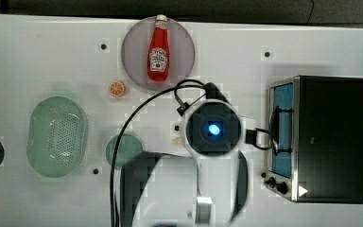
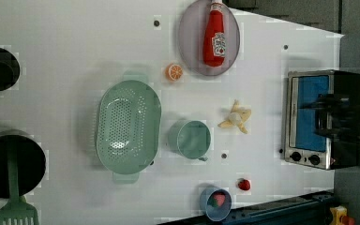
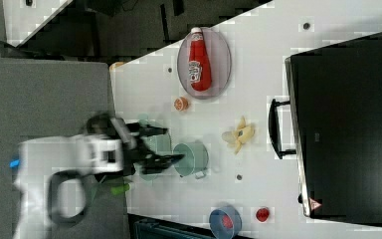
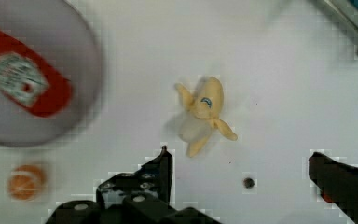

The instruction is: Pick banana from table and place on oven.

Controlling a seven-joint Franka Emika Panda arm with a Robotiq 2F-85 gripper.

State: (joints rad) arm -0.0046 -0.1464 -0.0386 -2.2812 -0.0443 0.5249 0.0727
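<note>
the banana (image 2: pixel 236 119) lies on the white tabletop (image 2: pixel 75 51), between the green cup (image 2: pixel 191 139) and the oven (image 2: pixel 316 117). the pincer (image 4: pixel 240 163) hangs above it with its fingers spread wide, holding nothing.

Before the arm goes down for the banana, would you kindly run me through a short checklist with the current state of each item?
1. Fingers spread apart: ok, wide open.
2. Gripper holds nothing: ok.
3. Banana free on the table, touching nothing else: ok.
4. Banana centred between the fingers: not ok, it lies ahead of the tips in the wrist view.
5. Oven top free for placing: ok, bare black surface.
6. Green cup apart from banana: ok.
</note>
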